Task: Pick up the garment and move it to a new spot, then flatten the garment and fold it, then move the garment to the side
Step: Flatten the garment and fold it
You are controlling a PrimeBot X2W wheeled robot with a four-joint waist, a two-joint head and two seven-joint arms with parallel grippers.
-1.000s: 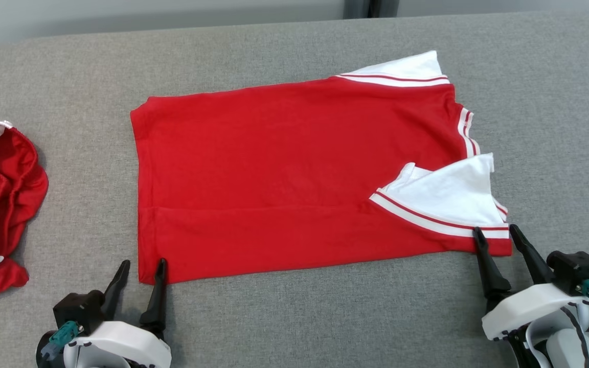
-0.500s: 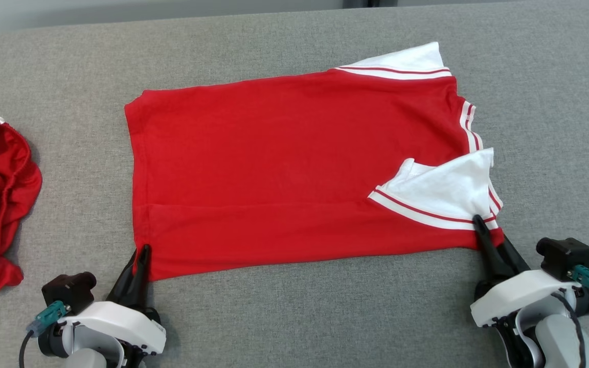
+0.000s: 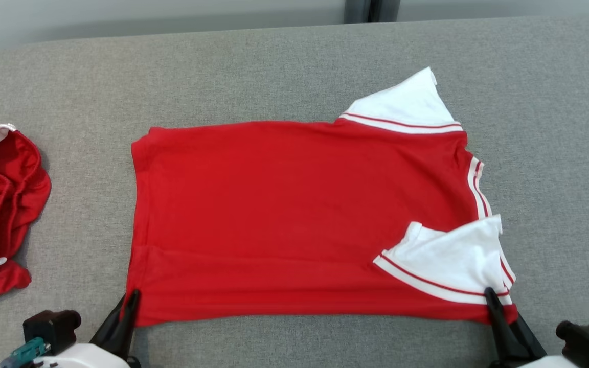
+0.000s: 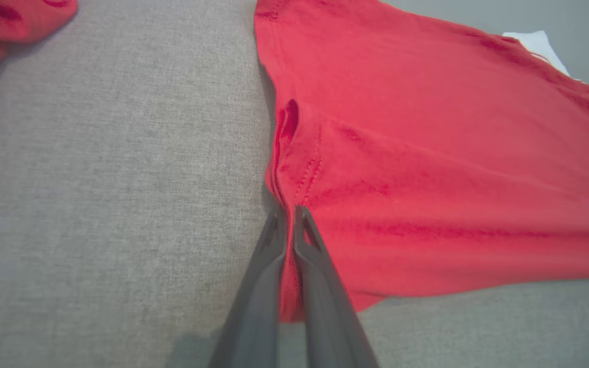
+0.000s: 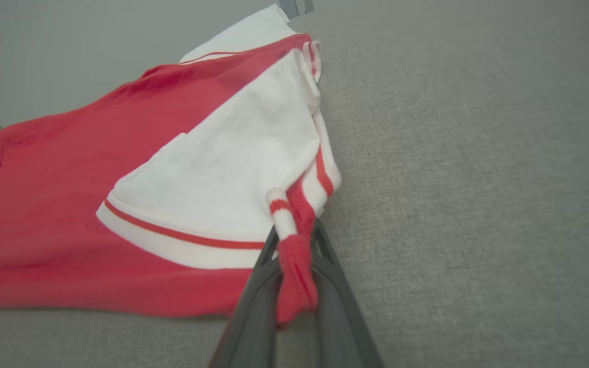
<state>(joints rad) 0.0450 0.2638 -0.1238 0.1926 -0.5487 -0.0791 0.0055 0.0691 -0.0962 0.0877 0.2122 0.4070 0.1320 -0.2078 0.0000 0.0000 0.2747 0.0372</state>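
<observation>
On a grey, coarse-woven, fabric-covered table [image 3: 294, 66], a red short-sleeved shirt [image 3: 284, 214] with white sleeves lay spread at the centre. Its hem pointed toward the robot's left and its red-and-white striped collar [image 3: 478, 189] toward the right. The grey cloth ran unbroken to the far edge. Beyond it stood a pale, plain backdrop [image 3: 120, 20], wall or floor could not be told, and a dark upright post [image 3: 371, 9].

The left gripper [image 4: 288, 212] sat at the shirt's near left corner, its two dark fingers [image 4: 258, 286] pressed together with the red hem pinched between them. The right gripper [image 5: 297, 237] sat at the near right corner, its fingers closed on a bunched fold of red cloth and striped trim that hung out between them. Whether either corner was raised off the table could not be told.

One white sleeve [image 3: 448, 255] lay folded over the red body just beside the right gripper. The other white sleeve [image 3: 407, 105] jutted out from the shirt's far edge. A straight crease ran along the shirt's near side, parallel to its near edge.

Well apart from the shirt, at the left of the head view, a second red garment [image 3: 3, 204] with white trim lay crumpled in a heap. A small white patch [image 3: 0, 133] at its top was too small to make out.
</observation>
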